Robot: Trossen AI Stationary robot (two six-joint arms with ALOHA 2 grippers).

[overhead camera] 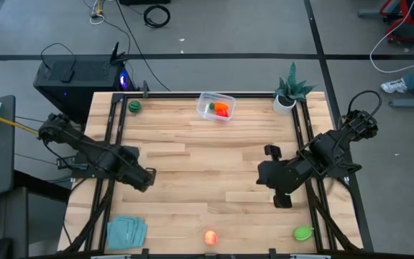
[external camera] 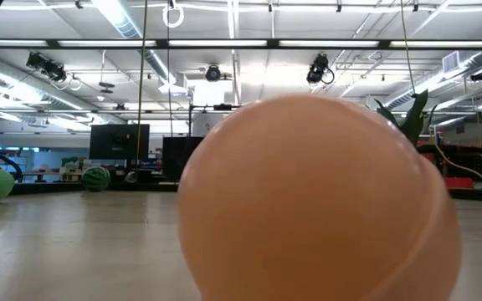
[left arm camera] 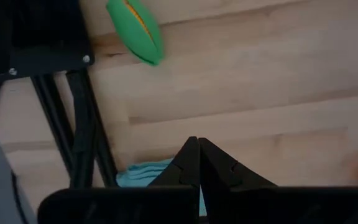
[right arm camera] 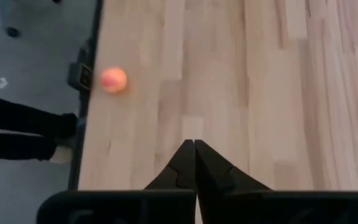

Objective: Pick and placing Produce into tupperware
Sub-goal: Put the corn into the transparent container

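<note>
The clear tupperware (overhead camera: 215, 106) stands at the table's far middle with an orange carrot and a red piece in it. A green piece (overhead camera: 134, 106) lies at the far left. A peach-orange piece (overhead camera: 210, 237) lies at the near edge and fills the low view (external camera: 316, 201). Another green piece (overhead camera: 303, 233) lies at the near right, and a third shows in the left wrist view (left arm camera: 135, 28). My left gripper (overhead camera: 148, 180) is shut and empty over the table's left side, as its wrist view (left arm camera: 198, 155) shows. My right gripper (overhead camera: 262, 176) is shut and empty over the right side, as its wrist view (right arm camera: 195, 155) shows.
A teal folded cloth (overhead camera: 126, 232) lies at the near left corner. A spiky green plant in a white pot (overhead camera: 290, 92) stands at the far right corner. Black frame rails (overhead camera: 110, 144) run along both sides of the wooden table. A person's legs (right arm camera: 17, 134) show beyond the near edge.
</note>
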